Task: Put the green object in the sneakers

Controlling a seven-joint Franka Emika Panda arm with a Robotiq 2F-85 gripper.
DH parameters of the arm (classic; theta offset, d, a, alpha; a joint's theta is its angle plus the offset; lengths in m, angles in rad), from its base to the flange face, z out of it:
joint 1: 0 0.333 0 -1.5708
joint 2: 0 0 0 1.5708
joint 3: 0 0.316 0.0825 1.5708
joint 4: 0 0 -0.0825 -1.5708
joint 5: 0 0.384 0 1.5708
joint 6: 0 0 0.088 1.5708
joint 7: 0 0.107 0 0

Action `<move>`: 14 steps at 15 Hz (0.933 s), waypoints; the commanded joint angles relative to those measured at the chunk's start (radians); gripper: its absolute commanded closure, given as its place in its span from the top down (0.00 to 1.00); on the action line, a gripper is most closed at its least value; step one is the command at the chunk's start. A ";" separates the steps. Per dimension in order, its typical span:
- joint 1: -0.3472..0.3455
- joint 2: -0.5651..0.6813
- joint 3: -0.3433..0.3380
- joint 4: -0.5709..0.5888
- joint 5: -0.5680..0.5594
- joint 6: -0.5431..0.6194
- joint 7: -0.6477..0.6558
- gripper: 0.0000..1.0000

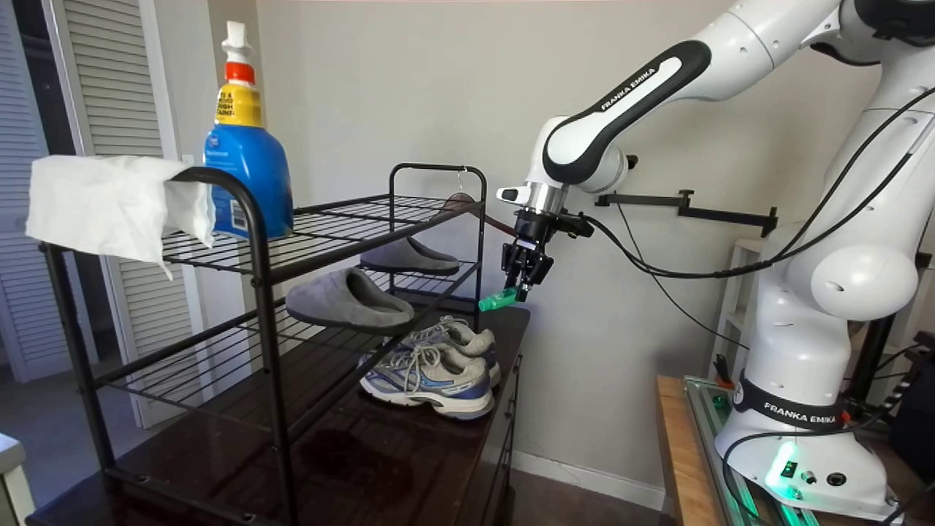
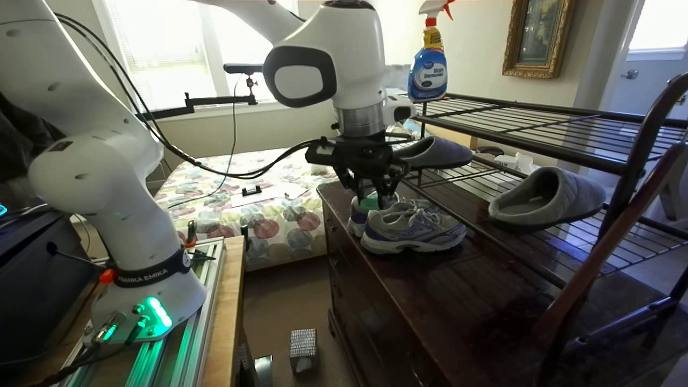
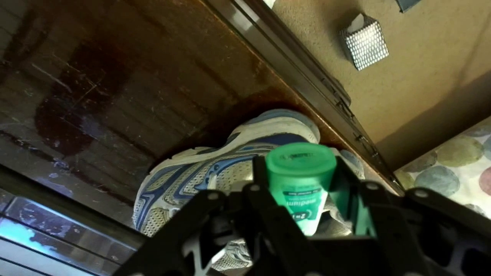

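The green bottle [image 1: 498, 300] is held in the gripper [image 3: 300, 172], jaws closed up against both its sides; not in the sneakers [image 1: 431, 376] yet. Those are set side by side, soles down, on the dresser [image 1: 365, 467], toes toward the rack [image 1: 268, 329]. In an exterior view the green bottle is held clear above their heel end, long axis near level, free end pointed out past the jaws and dipped slightly. In the wrist view that axis is set at a slant to the sneakers' length, and their collars are mostly hidden by the green bottle and gripper; which one is directly below can't be told. Judged next: one collar to be lined up with, then lowered into. Axis is the catch: if left level and slanted, the collar may be bridged; a turn or tip-down is probably needed.
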 commanded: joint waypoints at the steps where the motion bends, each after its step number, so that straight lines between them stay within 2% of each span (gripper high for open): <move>1: 0.002 0.026 0.076 -0.016 -0.147 0.135 0.155 0.18; 4: 0.010 0.035 0.103 -0.027 -0.236 0.210 0.232 0.18; 7: 0.027 0.038 0.084 -0.042 -0.284 0.226 0.166 0.18; 9: 0.055 0.028 0.053 -0.052 -0.224 0.227 0.101 0.18; 10: 0.043 0.041 0.070 -0.030 -0.250 0.202 0.159 0.43; 12: 0.049 0.040 0.058 -0.031 -0.247 0.202 0.138 0.43; 13: 0.050 0.040 0.056 -0.031 -0.247 0.202 0.134 0.18; 14: 0.018 0.046 0.090 -0.031 -0.332 0.212 0.214 0.18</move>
